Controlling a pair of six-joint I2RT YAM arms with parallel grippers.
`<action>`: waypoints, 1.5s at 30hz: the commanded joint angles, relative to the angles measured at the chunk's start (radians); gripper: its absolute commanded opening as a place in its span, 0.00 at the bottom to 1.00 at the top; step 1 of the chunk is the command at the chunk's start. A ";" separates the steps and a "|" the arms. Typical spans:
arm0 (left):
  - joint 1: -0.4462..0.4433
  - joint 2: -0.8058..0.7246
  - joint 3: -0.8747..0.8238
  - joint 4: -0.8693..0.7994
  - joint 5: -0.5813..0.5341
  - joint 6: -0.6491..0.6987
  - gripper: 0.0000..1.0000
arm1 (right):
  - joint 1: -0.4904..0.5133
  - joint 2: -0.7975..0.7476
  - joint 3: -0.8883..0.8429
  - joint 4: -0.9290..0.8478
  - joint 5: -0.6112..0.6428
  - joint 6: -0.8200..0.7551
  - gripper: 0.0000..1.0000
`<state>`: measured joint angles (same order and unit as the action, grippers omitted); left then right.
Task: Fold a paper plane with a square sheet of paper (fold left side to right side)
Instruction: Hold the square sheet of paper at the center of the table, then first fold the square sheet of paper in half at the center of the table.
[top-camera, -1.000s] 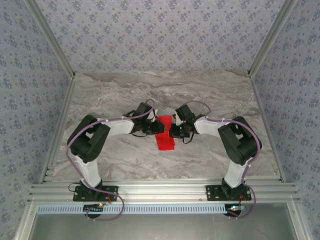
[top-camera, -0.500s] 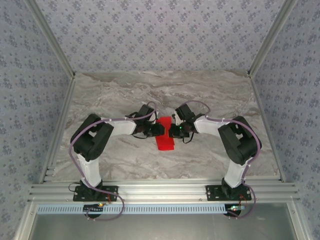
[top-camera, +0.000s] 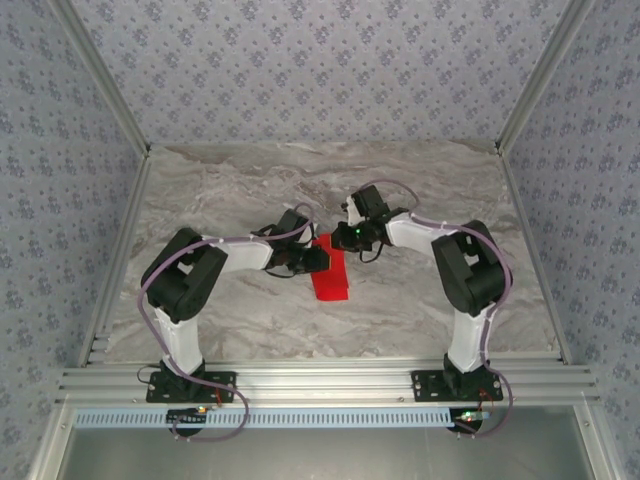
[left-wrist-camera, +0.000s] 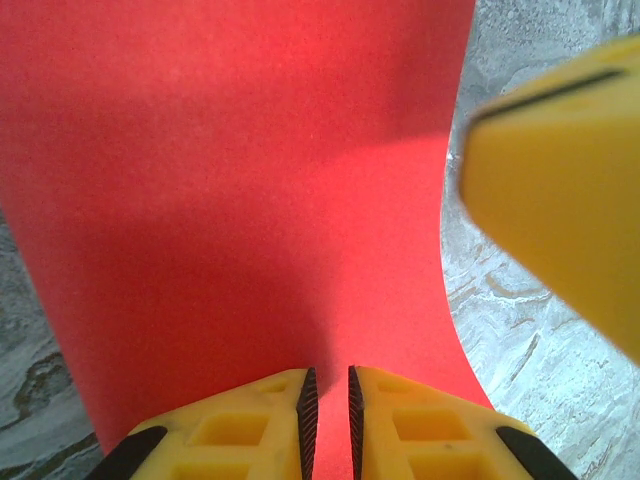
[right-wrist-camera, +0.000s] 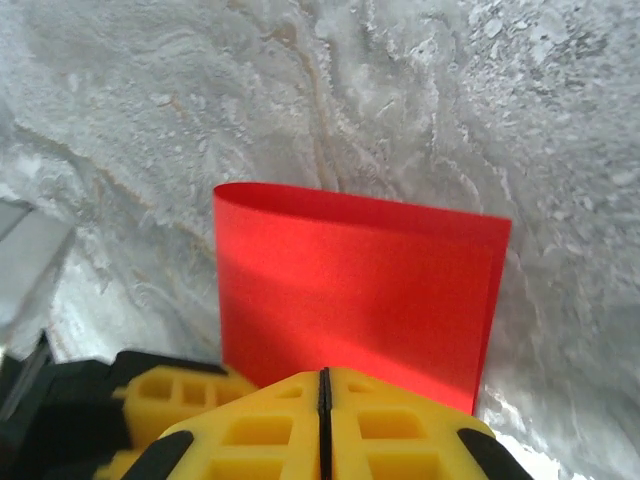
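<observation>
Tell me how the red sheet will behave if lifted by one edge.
Probably floppy: the red sheet bows into a soft, uncreased curl at one edge in the right wrist view. Likely light and thin, so it may slide on the smooth marble table when pushed.

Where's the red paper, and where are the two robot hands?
red paper (top-camera: 330, 285), top view, its near flat part.
left gripper (left-wrist-camera: 327, 378), left wrist view, between its fingertips.
right gripper (right-wrist-camera: 323, 378), right wrist view, between its fingertips.

Soft, even light from overhead, no glare on the table (top-camera: 250, 180). On the left wrist view a shadow darkens the red paper (left-wrist-camera: 230, 200), and the close yellow finger (left-wrist-camera: 560, 200) is blurred.
</observation>
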<state>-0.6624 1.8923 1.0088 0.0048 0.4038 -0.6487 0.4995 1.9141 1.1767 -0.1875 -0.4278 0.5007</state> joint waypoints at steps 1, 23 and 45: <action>-0.015 0.020 -0.027 -0.064 -0.035 -0.002 0.19 | -0.001 0.077 0.062 -0.001 -0.025 0.020 0.11; -0.037 -0.138 -0.072 -0.026 -0.006 0.035 0.27 | 0.022 0.146 -0.012 -0.039 0.032 0.046 0.10; -0.080 -0.153 -0.177 -0.047 -0.009 0.060 0.26 | 0.017 0.154 0.001 -0.080 0.056 0.036 0.10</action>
<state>-0.7120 1.7805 0.8803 0.0174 0.3904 -0.6094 0.5056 2.0140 1.2072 -0.1398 -0.4309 0.5343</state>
